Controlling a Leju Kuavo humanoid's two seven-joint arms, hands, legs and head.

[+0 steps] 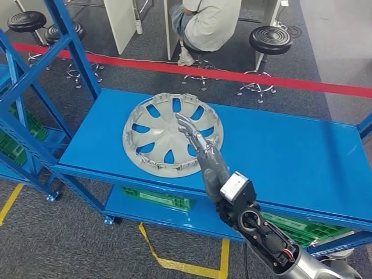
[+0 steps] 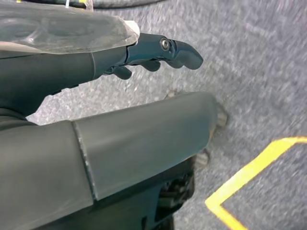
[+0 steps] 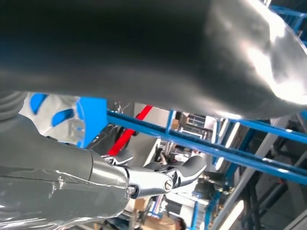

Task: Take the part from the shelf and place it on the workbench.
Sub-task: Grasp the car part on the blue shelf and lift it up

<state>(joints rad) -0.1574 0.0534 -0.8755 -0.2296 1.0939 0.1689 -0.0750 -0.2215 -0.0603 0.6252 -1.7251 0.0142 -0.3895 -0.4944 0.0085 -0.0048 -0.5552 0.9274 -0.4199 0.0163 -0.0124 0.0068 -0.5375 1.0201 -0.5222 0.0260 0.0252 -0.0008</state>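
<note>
The part is a silver wheel cover [image 1: 158,136] with several cut-outs, lying flat on the blue shelf board [image 1: 285,151], left of its middle. My right hand [image 1: 199,145] reaches in from the lower right, fingers stretched out over the cover's right half and holding nothing; whether it touches the cover cannot be told. In the right wrist view a piece of the wheel cover [image 3: 54,112] lies beyond the right hand [image 3: 72,177]. My left hand [image 2: 108,96] hangs over grey carpet with fingers apart, holding nothing.
Blue rack uprights [image 1: 65,40] rise at the shelf's left end. Green crates [image 1: 158,199] sit on the lower shelf. Behind a red floor line [image 1: 263,78], a person [image 1: 206,23] sits, with black stools [image 1: 271,39] nearby. Yellow tape [image 1: 184,264] marks the near floor.
</note>
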